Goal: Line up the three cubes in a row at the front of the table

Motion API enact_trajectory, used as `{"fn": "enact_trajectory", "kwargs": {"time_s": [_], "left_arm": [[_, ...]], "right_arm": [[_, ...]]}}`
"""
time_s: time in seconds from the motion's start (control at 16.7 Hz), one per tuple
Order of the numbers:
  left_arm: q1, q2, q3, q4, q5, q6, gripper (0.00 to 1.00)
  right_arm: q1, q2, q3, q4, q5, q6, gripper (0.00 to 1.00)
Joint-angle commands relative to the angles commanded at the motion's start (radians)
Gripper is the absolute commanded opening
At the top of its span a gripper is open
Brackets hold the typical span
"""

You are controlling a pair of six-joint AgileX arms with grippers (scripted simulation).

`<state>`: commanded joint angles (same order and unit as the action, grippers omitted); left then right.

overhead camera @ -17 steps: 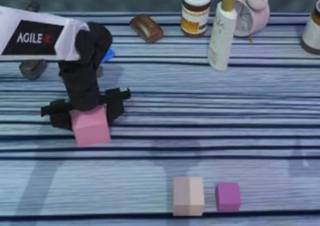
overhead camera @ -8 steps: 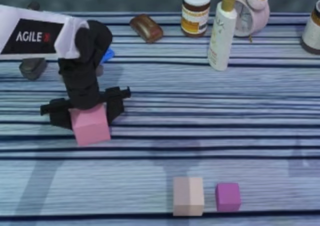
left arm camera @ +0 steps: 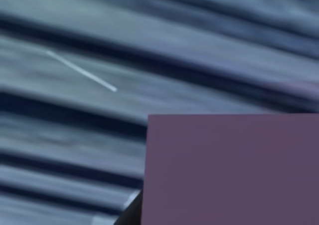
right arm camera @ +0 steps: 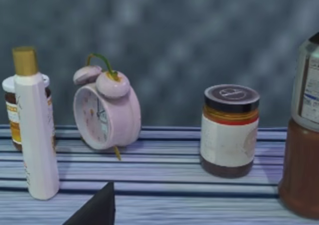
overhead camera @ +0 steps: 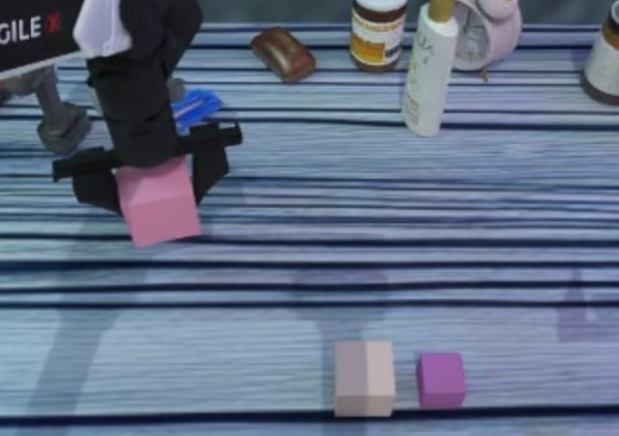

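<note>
The big pink cube (overhead camera: 159,202) sat clamped between the two black fingers of the left end effector (overhead camera: 150,177), over the left part of the table (overhead camera: 406,262). Its shadow lay on the stripes below and to the side of it, so it looked to be held clear of the surface. In the left wrist view one flat face of the cube (left arm camera: 232,169) filled the corner of the picture, with striped tabletop behind it.

Well away from that end effector, toward the front edge near the middle, the peach cube (overhead camera: 365,378) and the small purple cube (overhead camera: 441,379) stood side by side with a narrow gap between them.

Just behind the left end effector lay a blue object (overhead camera: 196,107), partly hidden by the arm. Farther off along the back stood a brown block (overhead camera: 282,53), a jar (overhead camera: 379,20), a white bottle (overhead camera: 428,61) and a pink alarm clock (overhead camera: 484,15).

Of the right end effector I saw only a dark tip (right arm camera: 97,209) in its own wrist view; whether it was apart or together, I could not tell.
</note>
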<state>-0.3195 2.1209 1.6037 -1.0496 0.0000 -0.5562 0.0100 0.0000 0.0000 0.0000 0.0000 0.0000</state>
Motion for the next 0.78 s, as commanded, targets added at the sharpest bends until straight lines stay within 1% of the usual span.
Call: {"fn": "enact_trajectory", "kwargs": {"time_s": [0.24,0.36,0.54,0.78], "left_arm": [[-0.008,0.001,-0.005,0.003,0.000,0.001,0.00],[-0.044,-0.033,-0.041,0.008,0.000,-0.014,0.00],[-0.151,-0.129,-0.154,0.023,-0.001,-0.059,0.00],[-0.329,-0.283,-0.340,0.045,-0.001,-0.128,0.00]], "right_arm": [[0.000,0.000,0.000,0.000,0.000,0.000,1.00],[0.000,0.000,0.000,0.000,0.000,0.000,1.00],[0.000,0.000,0.000,0.000,0.000,0.000,1.00],[0.000,0.000,0.000,0.000,0.000,0.000,1.00]]}}
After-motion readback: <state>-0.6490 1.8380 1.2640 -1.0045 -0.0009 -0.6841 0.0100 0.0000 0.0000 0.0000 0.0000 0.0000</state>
